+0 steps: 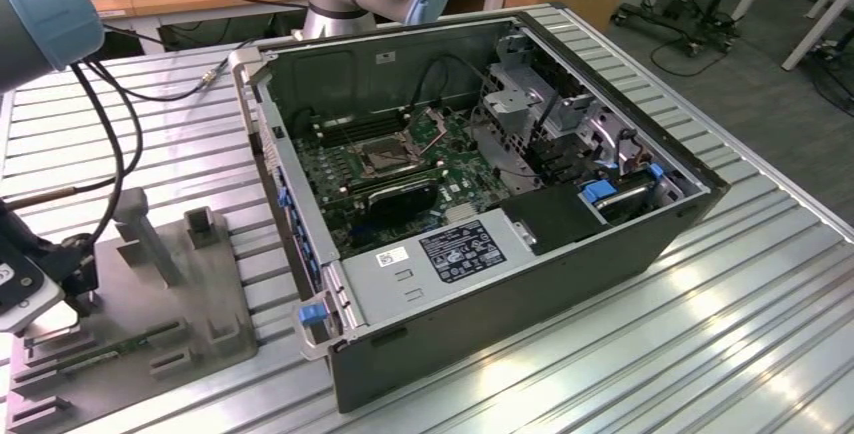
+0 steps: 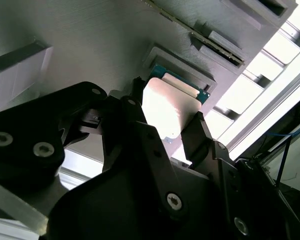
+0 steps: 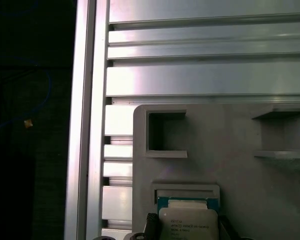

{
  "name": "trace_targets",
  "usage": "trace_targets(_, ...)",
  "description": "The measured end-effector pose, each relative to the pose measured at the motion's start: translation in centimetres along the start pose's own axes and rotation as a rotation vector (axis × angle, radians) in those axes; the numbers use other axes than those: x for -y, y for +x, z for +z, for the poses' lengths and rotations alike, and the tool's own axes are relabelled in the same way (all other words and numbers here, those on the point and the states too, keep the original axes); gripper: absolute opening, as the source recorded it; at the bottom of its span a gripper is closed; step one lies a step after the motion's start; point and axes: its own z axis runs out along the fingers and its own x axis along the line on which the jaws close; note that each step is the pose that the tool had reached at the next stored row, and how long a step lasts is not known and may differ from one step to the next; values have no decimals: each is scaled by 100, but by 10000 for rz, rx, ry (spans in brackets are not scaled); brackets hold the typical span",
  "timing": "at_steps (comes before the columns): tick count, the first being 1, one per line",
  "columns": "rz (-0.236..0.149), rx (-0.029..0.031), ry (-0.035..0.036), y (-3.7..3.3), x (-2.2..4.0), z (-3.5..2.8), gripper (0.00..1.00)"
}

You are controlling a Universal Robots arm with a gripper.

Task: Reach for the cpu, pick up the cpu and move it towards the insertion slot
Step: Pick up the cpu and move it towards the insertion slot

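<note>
The cpu [image 2: 167,107] is a thin square chip with a silvery-white top and a green rim. It lies at a shallow recess of the grey tray [image 2: 90,45]. My gripper [image 2: 166,106] has a black finger against each of two opposite edges of the chip, so it is shut on it. In the first wrist view the cpu [image 3: 188,222] shows between the same fingers [image 3: 150,221]. In the exterior view the tray [image 1: 187,299] lies at the left, with my wrist [image 1: 24,289] low over its near corner. The insertion slot [image 1: 378,157] sits on the green board inside the open computer case [image 1: 534,254].
Upright grey posts [image 1: 144,234] rise from the tray close to my wrist. A long green circuit strip [image 1: 100,354] lies in a tray groove. Black cables [image 1: 114,124] hang from the arm. The ribbed metal table [image 1: 694,334] runs on at the exterior view's right.
</note>
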Motion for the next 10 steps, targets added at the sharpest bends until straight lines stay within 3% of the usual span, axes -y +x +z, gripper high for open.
trace_targets(10,0,-4,35,0,-1,-15,55)
